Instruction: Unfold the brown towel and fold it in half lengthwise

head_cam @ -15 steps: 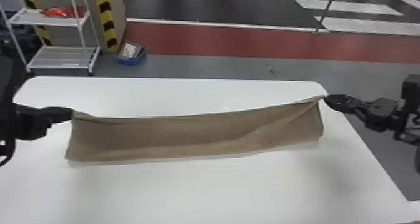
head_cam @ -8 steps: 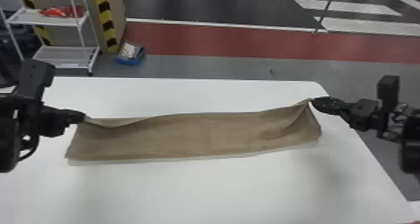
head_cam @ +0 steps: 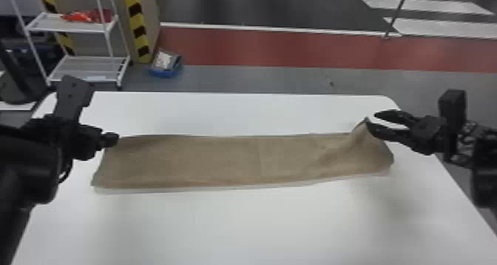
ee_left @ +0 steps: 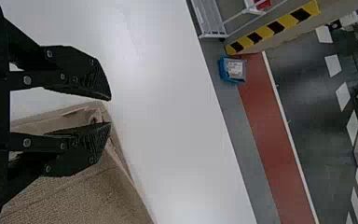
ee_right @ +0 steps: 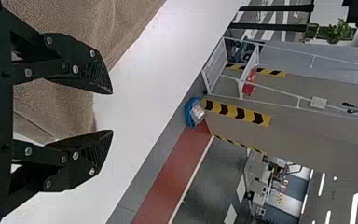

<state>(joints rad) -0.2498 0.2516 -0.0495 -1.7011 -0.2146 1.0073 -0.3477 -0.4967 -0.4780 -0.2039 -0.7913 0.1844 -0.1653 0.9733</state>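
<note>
The left far corner of the brown towel point(head_cam: 236, 160) has settled flat. Left gripper point(head_cam: 111, 139) stands partly open, right gripper point(head_cam: 372, 120) wider, both gripping nothing.

The left arm point(head_cam: 29, 164) is black, with a smooth rounded housing, a flat bracket point(head_cam: 72, 97) dotted with small round marks, and a thin curved black cable point(head_cam: 66, 173). The right arm point(head_cam: 484, 164), also black, has a squarish block point(head_cam: 452, 104) and a mottled grey-and-black section point(head_cam: 466, 146). Left gripper point(head_cam: 111, 139) and right gripper point(head_cam: 372, 121) have matt black, tapering fingers point(ee_left: 70, 65), round silvery screws point(ee_right: 28, 73) and finely ribbed pads point(ee_right: 99, 77)
</note>
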